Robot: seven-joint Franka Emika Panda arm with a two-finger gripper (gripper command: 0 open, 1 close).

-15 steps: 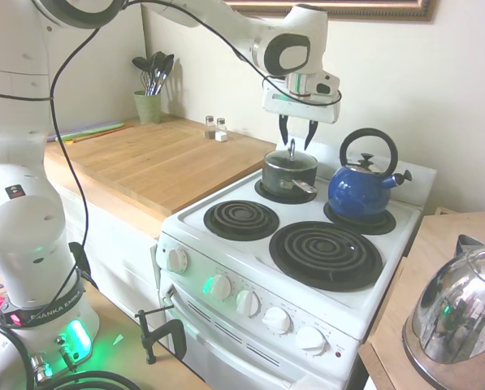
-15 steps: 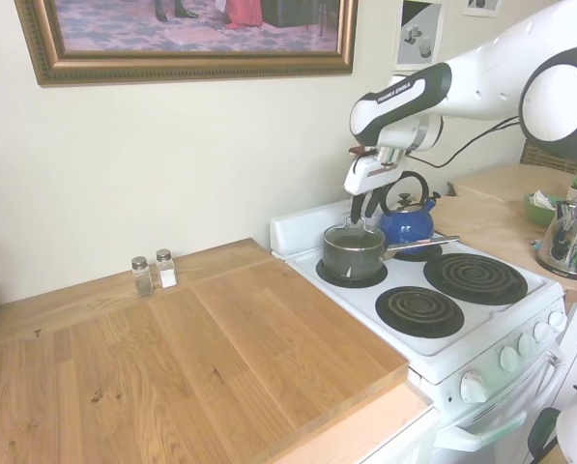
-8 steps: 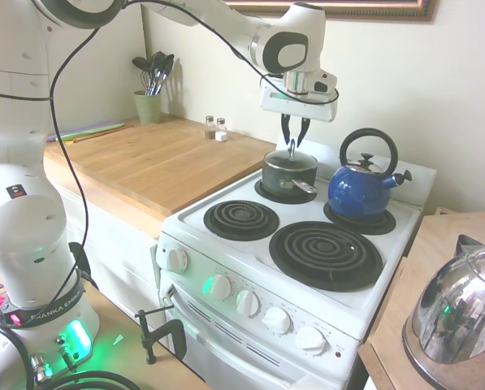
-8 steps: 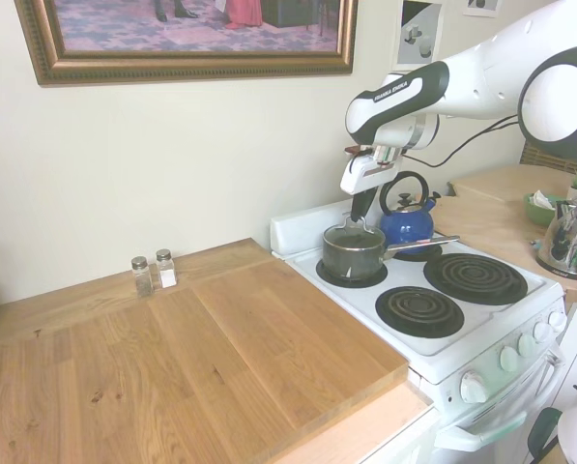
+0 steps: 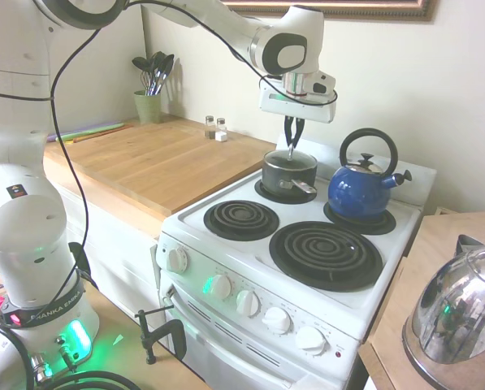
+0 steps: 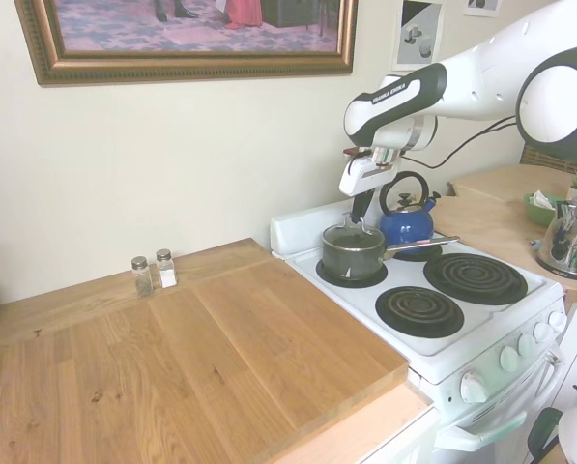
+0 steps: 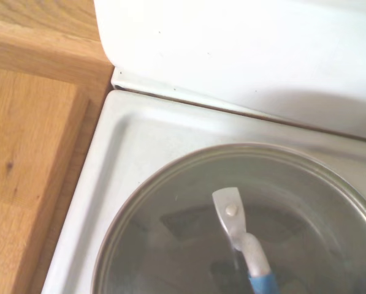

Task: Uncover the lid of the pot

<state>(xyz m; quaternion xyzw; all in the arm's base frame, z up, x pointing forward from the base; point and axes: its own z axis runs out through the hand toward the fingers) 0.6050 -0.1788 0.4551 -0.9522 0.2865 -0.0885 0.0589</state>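
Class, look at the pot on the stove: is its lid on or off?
On. The lid sits flat across the pot rim, handle upright; the gripper is closed at the handle.

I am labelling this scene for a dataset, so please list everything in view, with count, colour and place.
pot: one, dark grey, rear burner beside the counter
lid: one, glass, on the pot
kettle: one, blue, other rear burner
steel kettle: one, silvery, on the far side of the stove
stove: one, white, four black burners
counter: one, wooden, beside the stove
shakers: two, clear, back of the counter
utensil cup: one, green, counter corner
painting: one, gilt frame, wall
gripper: one, black fingers, shut on the lid's loop
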